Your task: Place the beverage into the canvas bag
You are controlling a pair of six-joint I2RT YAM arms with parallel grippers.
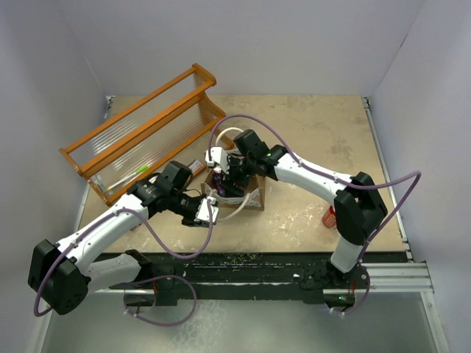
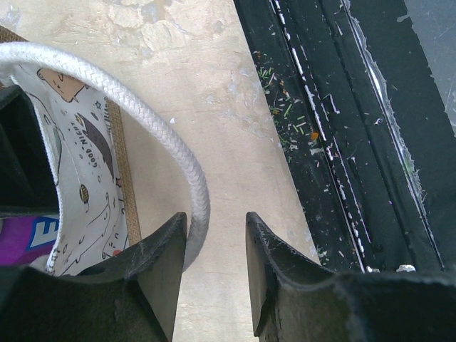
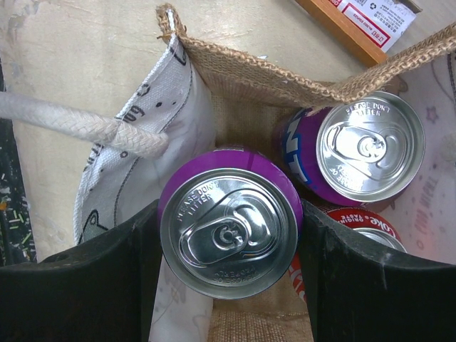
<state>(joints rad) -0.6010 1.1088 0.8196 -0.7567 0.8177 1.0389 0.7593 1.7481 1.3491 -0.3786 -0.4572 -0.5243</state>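
Right pincer [image 3: 229, 214] is clenched on the purple can [image 3: 229, 239], which is upright at the mouth of the canvas bag [image 3: 242, 82]. How deep it sits is unclear. It is gripped by the sides, probably so it drops straight into the free corner beside a second purple can [image 3: 369, 146] and a red can [image 3: 365, 226] inside. Left pincer [image 2: 217, 239] is released, jaws apart over the bench [image 2: 214, 107]. The rope handle [image 2: 146, 117] rests against one finger, likely keeping the handle clear of the opening. Next: lower, then let go.
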